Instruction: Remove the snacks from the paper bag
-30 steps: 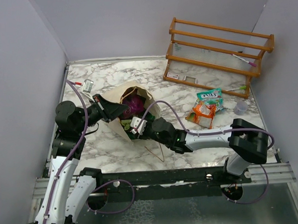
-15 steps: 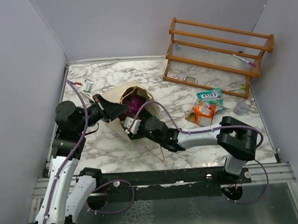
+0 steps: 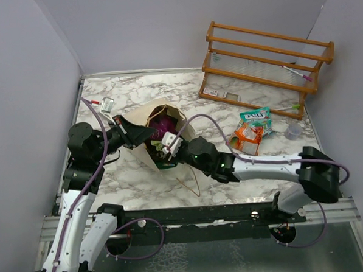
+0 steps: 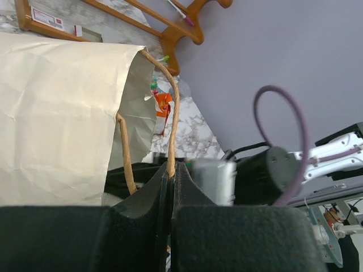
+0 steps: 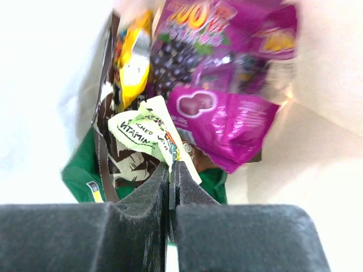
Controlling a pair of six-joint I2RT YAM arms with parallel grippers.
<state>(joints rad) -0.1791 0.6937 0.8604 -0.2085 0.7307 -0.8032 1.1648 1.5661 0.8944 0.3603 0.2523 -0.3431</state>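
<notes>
The left gripper (image 4: 172, 173) is pressed together on the cord handle (image 4: 175, 107) of the paper bag (image 4: 57, 113). Inside the bag, the right gripper (image 5: 171, 173) pinches a light-green packet (image 5: 142, 133), with purple packets (image 5: 227, 122) just beyond it.

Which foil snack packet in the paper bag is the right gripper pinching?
The pale green foil packet lettered VITAMIN: its corner sits between the fingertips of the right gripper; the magenta packet and yellow packet lie beyond.
</notes>
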